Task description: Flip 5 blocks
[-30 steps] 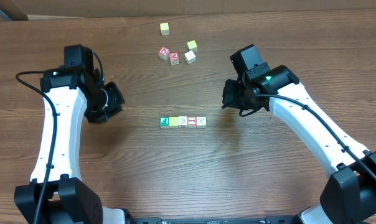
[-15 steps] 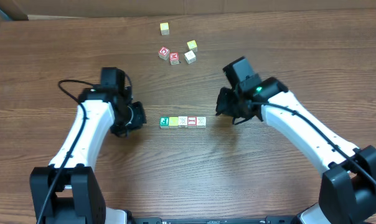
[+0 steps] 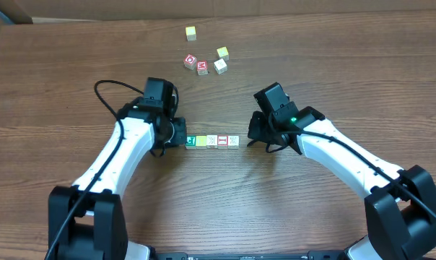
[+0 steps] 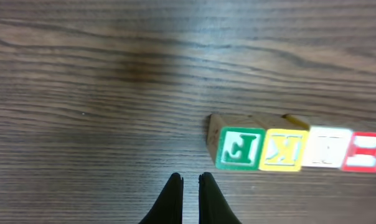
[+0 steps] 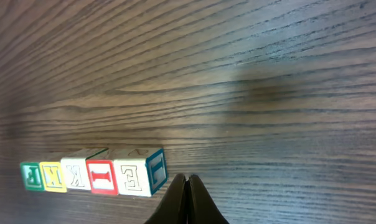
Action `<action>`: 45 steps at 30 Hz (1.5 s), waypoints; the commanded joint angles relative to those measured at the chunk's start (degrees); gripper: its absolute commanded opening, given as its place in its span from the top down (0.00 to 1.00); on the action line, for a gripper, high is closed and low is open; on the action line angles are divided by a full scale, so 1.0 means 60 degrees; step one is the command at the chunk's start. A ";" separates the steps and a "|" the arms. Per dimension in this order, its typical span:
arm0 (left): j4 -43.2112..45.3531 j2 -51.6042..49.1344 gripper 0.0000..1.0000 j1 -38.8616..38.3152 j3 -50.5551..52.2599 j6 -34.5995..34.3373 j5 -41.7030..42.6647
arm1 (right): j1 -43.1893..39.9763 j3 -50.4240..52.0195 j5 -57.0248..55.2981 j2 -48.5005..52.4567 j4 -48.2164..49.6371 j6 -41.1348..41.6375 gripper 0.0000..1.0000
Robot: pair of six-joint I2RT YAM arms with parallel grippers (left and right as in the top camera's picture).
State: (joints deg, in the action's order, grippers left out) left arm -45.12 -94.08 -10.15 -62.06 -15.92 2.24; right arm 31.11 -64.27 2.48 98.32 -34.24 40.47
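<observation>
Change: both arms are moving in on the blocks [image 3: 212, 141] from opposite ends. A second ago the left one was hanging well out to the side.
Left tool [image 4: 189, 186]: it is arriving just beside the green block [image 4: 239, 148]. Its fingers are drawn together to a sliver of a gap and are gripping nothing.
Right tool [image 5: 186, 186]: it is drawing near the blue-edged block [image 5: 137, 177]. Its tips are pressed together and are carrying nothing.
Blocks: all five are sitting in one straight, touching row mid-bench [image 3: 218, 209], between the two tools. The order runs green, yellow [image 4: 284, 149], cream [image 4: 325, 148], red-framed [image 4: 365, 151], blue-edged.
Meaning for the task: this looks like the approach only, and no block appears turned yet. The closed tools seem to be lining up to push at the row's ends.
Hidden: overhead, the wrist housings are covering both sets of fingertips, so I cannot tell whether either tool is touching a block.
Cut off: the left wrist view is losing all but a sliver of the fifth block.
Hard to read: the letters are blurring.
</observation>
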 commanded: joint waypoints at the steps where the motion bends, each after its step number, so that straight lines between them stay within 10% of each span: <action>1: 0.0051 -0.0455 0.96 -0.0055 0.0160 0.0073 -0.0619 | 0.0000 0.0229 -0.0219 0.0018 0.0244 0.0051 0.96; 45: 0.0426 -0.1927 0.96 -0.0058 0.0157 0.0109 -0.0656 | 0.0055 0.0838 0.0550 0.1377 0.1293 0.0827 0.96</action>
State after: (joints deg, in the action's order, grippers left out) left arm -42.39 -104.92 -10.41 -61.73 -15.94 -0.95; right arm 31.16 -59.72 2.50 106.04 -26.63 44.56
